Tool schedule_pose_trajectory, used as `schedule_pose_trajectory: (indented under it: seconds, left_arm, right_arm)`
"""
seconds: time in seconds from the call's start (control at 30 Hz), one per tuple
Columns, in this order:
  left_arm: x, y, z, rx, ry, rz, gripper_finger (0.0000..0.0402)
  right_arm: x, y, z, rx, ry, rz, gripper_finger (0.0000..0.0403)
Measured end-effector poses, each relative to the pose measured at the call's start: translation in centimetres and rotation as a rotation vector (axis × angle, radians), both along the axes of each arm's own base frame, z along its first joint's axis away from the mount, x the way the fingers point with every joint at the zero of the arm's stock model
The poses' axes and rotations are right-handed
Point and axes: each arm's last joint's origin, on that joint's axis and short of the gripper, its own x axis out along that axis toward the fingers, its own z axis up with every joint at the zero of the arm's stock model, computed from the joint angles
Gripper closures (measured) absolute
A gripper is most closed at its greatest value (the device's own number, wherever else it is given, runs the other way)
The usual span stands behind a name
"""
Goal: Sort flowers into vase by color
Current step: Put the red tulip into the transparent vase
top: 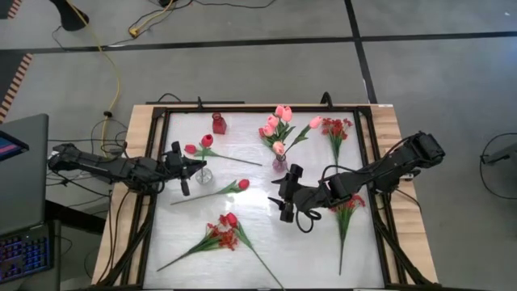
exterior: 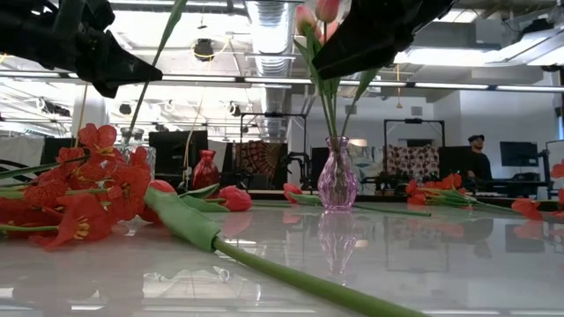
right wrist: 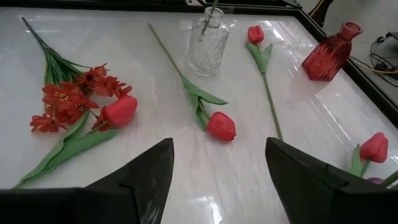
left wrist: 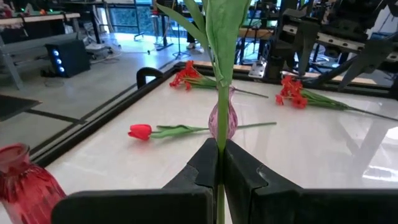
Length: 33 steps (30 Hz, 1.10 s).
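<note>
While the glossy white table [top: 266, 242] still carries several loose flowers, sorting looks about half done: pink fabric tulips [top: 276, 123] already stand in the ribbed lilac glass vase [top: 279, 163] at centre. Left gripper [top: 182, 171], jaws closed on a smooth green stem [left wrist: 221, 93], hangs over the clear cut-glass vase [right wrist: 208, 42]. Right gripper [top: 284, 198] waits near centre, jaws open, empty. Red tulips [right wrist: 221, 126], bushy sprays [right wrist: 68, 99] remain; the red vase [top: 219, 124] is empty.

Grey floor [top: 436, 81] crossed by dark seam lines, yellow cable [top: 113, 65] trailed over it at far left. Laptop [top: 20, 153] and lit keyboard [top: 24, 255] placed left of table. Ceiling ducting [exterior: 269, 22] and strip lights seen overhead, person [exterior: 477, 158] stood at far benches
</note>
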Motion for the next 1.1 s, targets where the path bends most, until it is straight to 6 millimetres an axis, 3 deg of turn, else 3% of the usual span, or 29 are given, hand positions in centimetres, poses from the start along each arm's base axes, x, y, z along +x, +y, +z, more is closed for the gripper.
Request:
schedule_pose_trajectory:
  seconds: [0.13,0.57,0.83,1.1]
  left_arm:
    - [0.0,0.0,0.0,0.016,0.005,-0.002,0.0389]
    - [0.0,0.0,0.0,0.018,0.004,-0.002,0.0273]
    - [0.0,-0.3,2.1,0.023,-0.013,-0.106,0.0264]
    - [-1.4,-0.1,4.7,-0.077,0.167,-0.117,0.0264]
  right_arm:
    - [0.0,0.0,0.0,0.000,0.000,0.000,0.0121]
    - [0.0,0.0,0.0,0.001,0.001,0.001,0.0121]
    - [0.0,0.1,0.0,0.010,0.005,0.015,0.0121]
    - [0.0,0.1,0.0,0.015,0.007,0.022,0.0121]
